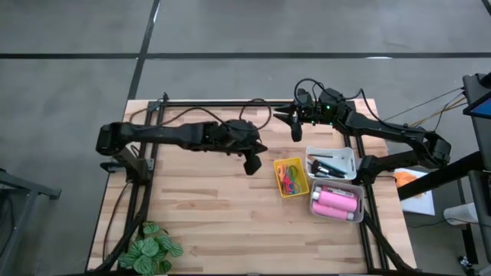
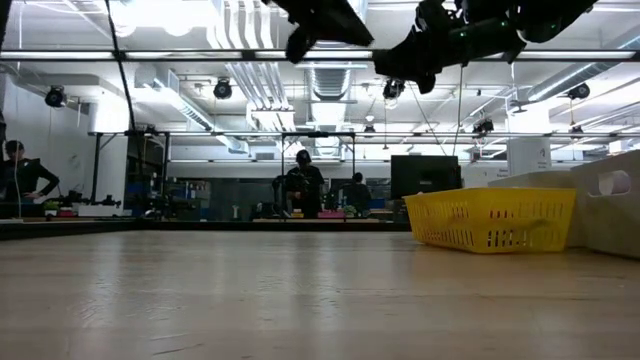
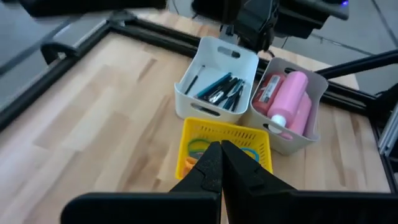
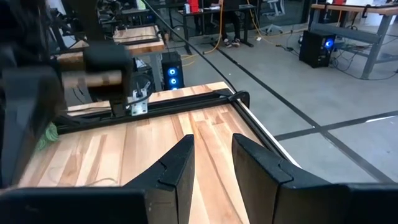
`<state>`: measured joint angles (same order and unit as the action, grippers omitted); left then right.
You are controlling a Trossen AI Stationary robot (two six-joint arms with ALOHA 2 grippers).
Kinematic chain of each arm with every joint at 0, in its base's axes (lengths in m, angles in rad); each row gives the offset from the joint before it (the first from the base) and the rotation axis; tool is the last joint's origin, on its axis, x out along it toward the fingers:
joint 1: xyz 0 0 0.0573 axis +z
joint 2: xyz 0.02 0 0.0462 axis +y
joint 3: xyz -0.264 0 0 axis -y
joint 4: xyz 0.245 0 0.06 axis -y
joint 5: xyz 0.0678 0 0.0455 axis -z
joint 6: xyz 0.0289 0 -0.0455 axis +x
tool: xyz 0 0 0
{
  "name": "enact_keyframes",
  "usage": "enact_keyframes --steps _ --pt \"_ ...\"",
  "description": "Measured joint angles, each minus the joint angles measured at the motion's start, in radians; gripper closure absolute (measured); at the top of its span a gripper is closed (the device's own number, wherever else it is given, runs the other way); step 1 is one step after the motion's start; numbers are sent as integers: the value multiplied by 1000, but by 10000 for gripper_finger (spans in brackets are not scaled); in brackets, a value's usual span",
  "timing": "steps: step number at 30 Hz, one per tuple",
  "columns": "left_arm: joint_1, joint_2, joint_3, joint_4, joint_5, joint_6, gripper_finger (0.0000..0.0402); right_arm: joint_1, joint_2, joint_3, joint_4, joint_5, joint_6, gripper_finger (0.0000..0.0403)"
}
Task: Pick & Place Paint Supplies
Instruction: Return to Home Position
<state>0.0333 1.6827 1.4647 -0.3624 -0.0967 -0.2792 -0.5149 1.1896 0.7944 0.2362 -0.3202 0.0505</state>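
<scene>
I take this as the homing step. My left gripper (image 1: 252, 163), fingers together and empty, hangs beside the yellow mesh bin (image 3: 230, 132) holding the coloured-handled scissors (image 1: 289, 176). The thin dark brushes (image 1: 328, 165) and pink white-capped bottles (image 1: 335, 203) sit in trays. My right gripper (image 1: 296, 132), fingers apart, is already folded back; my left arm still needs folding back.

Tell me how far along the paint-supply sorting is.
Done: coloured-handled scissors in the yellow mesh bin, thin brushes in one white tray, pink white-capped bottles in a second white tray. In hand: nothing; left gripper shut, right gripper open, both empty. Left: likely parking the left arm.
</scene>
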Motion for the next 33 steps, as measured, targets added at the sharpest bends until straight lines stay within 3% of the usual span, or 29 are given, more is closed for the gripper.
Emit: enact_keyframes --steps 5,9,21,26,33 --pt "1 -84 -2 -61 0 68 401 0 0 0 0 0 0 296" --pt "2 -180 -79 -38 -13 100 401 0 0 0 0 0 0 296" --pt "2 -654 -669 399 -19 100 401 0 0 0 1 0 1 296" --pt "2 -883 -877 496 -19 100 401 0 0 0 2 0 1 296" --pt "2 -1175 -1077 523 -20 112 401 0 0 0 1 0 1 296"
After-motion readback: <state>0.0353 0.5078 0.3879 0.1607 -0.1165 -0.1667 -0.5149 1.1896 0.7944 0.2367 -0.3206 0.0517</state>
